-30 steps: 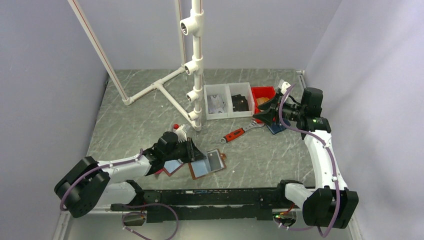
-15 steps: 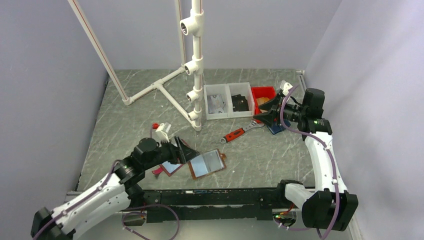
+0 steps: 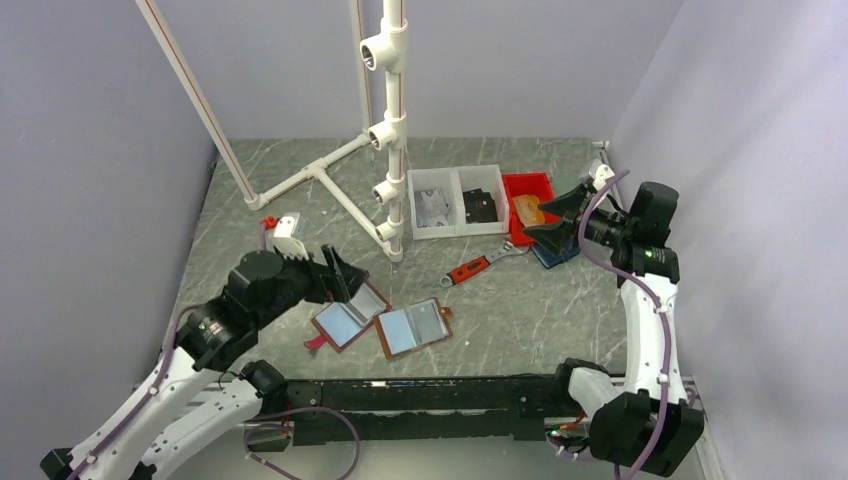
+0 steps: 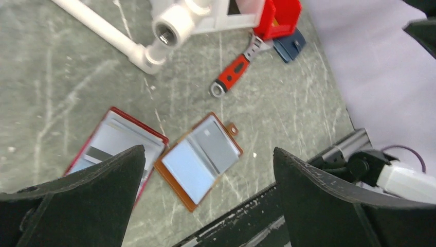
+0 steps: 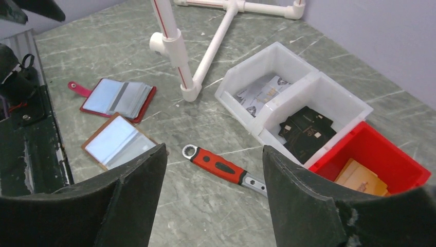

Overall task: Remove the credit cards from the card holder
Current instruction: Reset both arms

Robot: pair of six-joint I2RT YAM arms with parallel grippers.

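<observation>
Left gripper (image 3: 340, 278): jaws spread wide, nothing between them, raised above the table (image 3: 260, 240) at its near-left part. The red card holder (image 4: 115, 146) lies open and flat just ahead of and below its fingertips. In the left wrist view the holder sits at the inner edge of the left-hand finger, partly hidden by it. Its clear sleeves face up and a red snap tab sticks out at its near-left corner. The brown card holder (image 4: 198, 157) is also open and flat, just beside the red one on its right. It shows in the gap between the two fingers, with a pale card face and a grey one showing in its sleeves. Right gripper (image 3: 538, 218): jaws apart, holding nothing, raised at the far right over a dark blue card holder (image 3: 556, 255) that lies next to the red bin (image 5: 391, 159). Both open holders are well away from this gripper, across the table. A red-handled wrench (image 5: 221, 167) lies between the brown holder and the bins. Of the two white bins, the left white bin (image 5: 241, 85) holds printed white cards, and the print is too small to read. The right white bin (image 5: 349, 105) holds a black patterned item, and the red bin holds tan cards. Nothing on the holders or the wrench is legible.
</observation>
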